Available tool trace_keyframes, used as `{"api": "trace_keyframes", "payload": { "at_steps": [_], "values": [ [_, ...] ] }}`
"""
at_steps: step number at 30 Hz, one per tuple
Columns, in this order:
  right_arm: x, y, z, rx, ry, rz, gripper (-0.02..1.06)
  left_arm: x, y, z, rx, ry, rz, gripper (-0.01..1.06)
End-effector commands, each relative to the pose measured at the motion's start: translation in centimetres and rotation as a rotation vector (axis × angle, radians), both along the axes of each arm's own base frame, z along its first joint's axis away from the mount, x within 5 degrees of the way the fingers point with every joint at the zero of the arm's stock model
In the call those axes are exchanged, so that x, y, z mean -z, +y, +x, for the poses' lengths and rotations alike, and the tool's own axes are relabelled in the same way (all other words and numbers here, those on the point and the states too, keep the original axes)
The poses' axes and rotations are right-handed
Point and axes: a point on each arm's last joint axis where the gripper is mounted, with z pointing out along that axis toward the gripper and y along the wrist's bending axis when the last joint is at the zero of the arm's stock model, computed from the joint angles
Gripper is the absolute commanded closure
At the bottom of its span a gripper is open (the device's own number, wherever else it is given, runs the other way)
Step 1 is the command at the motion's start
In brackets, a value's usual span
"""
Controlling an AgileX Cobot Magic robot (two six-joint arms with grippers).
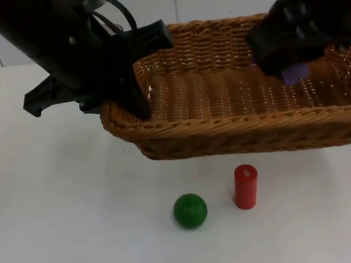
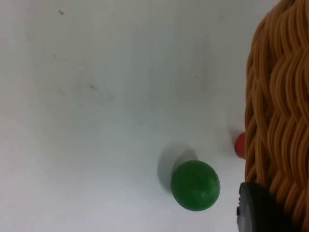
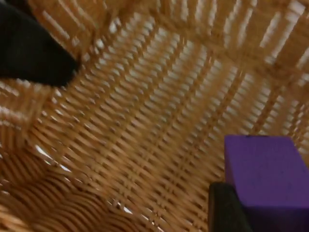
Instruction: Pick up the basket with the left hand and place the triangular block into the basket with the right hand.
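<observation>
left gripper (image 1: 136, 95) clamps basket (image 1: 238, 132) rim, upper left. right gripper (image 1: 291, 70) holds purple triangular block (image 1: 295, 73) above basket floor, upper right. advise: lower close to weave, release gently, basket kept level.

Even, bright light falls from above on the white table (image 1: 62, 242). The ball (image 1: 190, 210) and cylinder (image 1: 246, 187) cast soft, short shadows (the ball's is clearer in the left wrist view). The basket (image 3: 145, 121) weave is blurred in the right wrist view.
</observation>
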Motion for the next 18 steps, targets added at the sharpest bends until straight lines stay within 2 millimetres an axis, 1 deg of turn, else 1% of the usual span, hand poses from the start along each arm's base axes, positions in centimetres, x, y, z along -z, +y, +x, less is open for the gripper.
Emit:
{"api": "trace_keyframes", "payload": {
  "at_steps": [1,3,7,12,16,18],
  "values": [
    [0.6,0.1,0.1,-0.004,0.009,-0.021,1.04,-0.4,-0.3,-0.1,-0.01,-0.009,-0.023,1.04],
    [1.2,0.0,0.4,0.001,0.009,-0.049,1.04,-0.4,-0.3,-0.1,-0.01,-0.009,-0.023,1.04],
    [1.6,-0.2,1.0,0.041,-0.023,-0.093,1.04,-0.4,-0.3,-0.1,-0.009,-0.01,-0.021,1.04],
    [1.9,-0.2,1.2,0.037,-0.031,-0.108,1.04,-0.4,-0.3,-0.1,-0.011,-0.011,-0.023,1.04],
    [2.8,0.0,1.5,0.032,-0.016,-0.125,1.04,-0.4,-0.3,-0.1,-0.011,-0.011,-0.023,1.04],
    [2.9,0.1,1.5,0.032,-0.014,-0.121,1.04,-0.4,-0.3,-0.1,-0.01,-0.009,-0.023,1.04]
  ]
}}
